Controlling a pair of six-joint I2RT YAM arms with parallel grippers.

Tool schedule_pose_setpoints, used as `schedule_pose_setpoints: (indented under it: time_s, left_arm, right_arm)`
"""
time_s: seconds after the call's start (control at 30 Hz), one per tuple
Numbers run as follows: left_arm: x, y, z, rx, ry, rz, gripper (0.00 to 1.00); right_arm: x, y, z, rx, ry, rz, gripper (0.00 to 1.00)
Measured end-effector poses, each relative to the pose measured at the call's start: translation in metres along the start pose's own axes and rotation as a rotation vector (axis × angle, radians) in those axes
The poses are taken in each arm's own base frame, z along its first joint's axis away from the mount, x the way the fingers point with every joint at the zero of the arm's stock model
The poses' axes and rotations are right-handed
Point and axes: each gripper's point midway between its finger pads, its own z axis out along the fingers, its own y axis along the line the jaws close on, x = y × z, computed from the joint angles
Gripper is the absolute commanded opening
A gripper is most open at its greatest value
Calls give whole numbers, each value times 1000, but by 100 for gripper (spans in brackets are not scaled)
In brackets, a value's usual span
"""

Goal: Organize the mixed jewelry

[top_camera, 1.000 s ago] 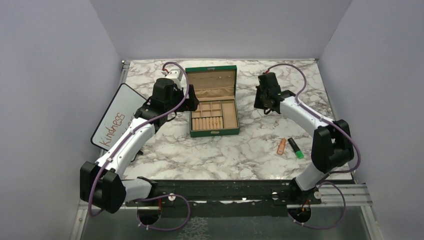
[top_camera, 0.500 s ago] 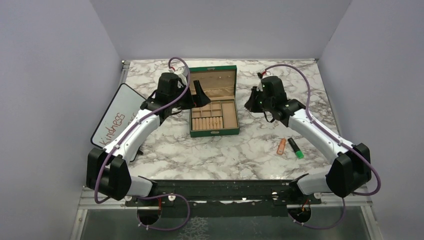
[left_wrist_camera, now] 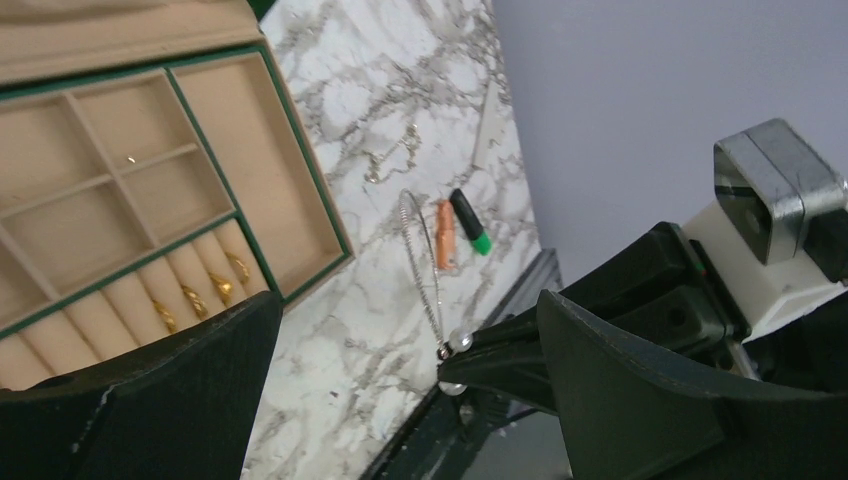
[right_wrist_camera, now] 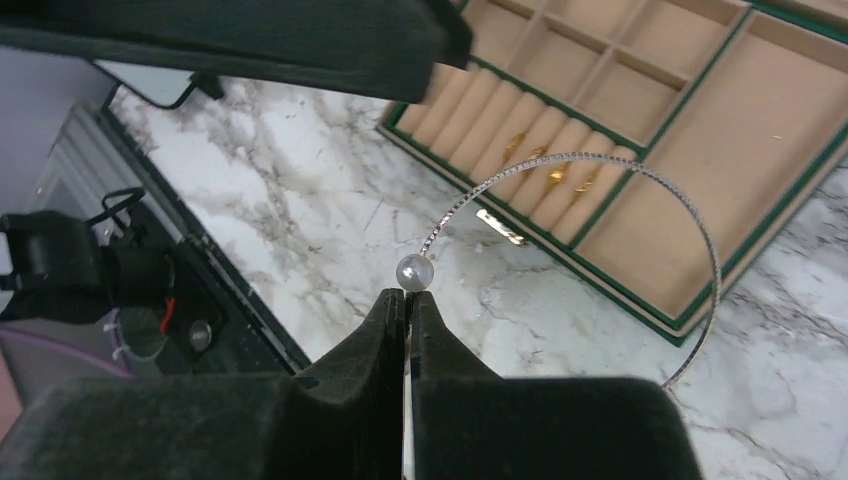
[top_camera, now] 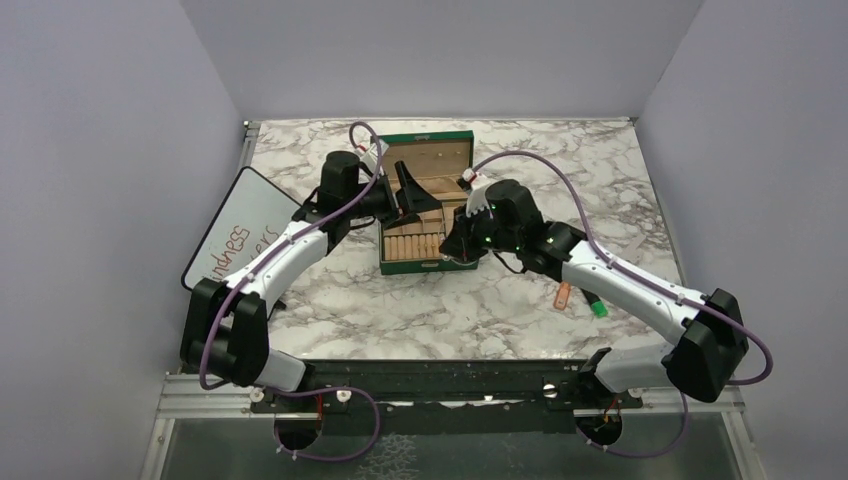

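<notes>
Judging by the tray, sorting is well along: four gold rings [left_wrist_camera: 222, 288] sit in the ring rolls of the one green box [left_wrist_camera: 306, 150]. The single wire necklace [right_wrist_camera: 413, 271] hangs pinched in the right pincer [right_wrist_camera: 408, 300], low centre of the right wrist view, above the box's front edge. The left pincer [left_wrist_camera: 408, 310] stands spread wide and empty.
</notes>
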Motion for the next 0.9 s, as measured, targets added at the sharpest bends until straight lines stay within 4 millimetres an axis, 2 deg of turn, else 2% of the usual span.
schedule_pose_setpoints:
  time_s: [0.17, 0.37, 0.6, 0.67, 0.7, 0.8, 0.87, 0.9]
  left_arm:
    - [15, 5, 6, 34, 74, -67, 85]
    - [31, 14, 9, 43, 142, -126, 63]
    - [44, 14, 9, 62, 188, -150, 25]
    - [46, 15, 8, 65, 196, -155, 5]
    - [47, 15, 8, 66, 198, -157, 0]
    - [46, 12, 7, 76, 195, -149, 0]
    - [45, 9, 5, 85, 184, -137, 0]
    - [44, 5, 3, 92, 173, -126, 0]
  right_arm:
    - [9, 23, 2, -81, 26, -78, 6]
    - [11, 33, 8, -126, 49, -136, 6]
    - [12, 35, 11, -134, 55, -159, 6]
    - [12, 35, 11, -134, 54, -160, 6]
    - [12, 35, 11, -134, 54, -160, 6]
    - [12, 35, 11, -133, 53, -158, 8]
    - [12, 35, 11, -134, 51, -156, 14]
    - [11, 35, 11, -133, 50, -152, 20]
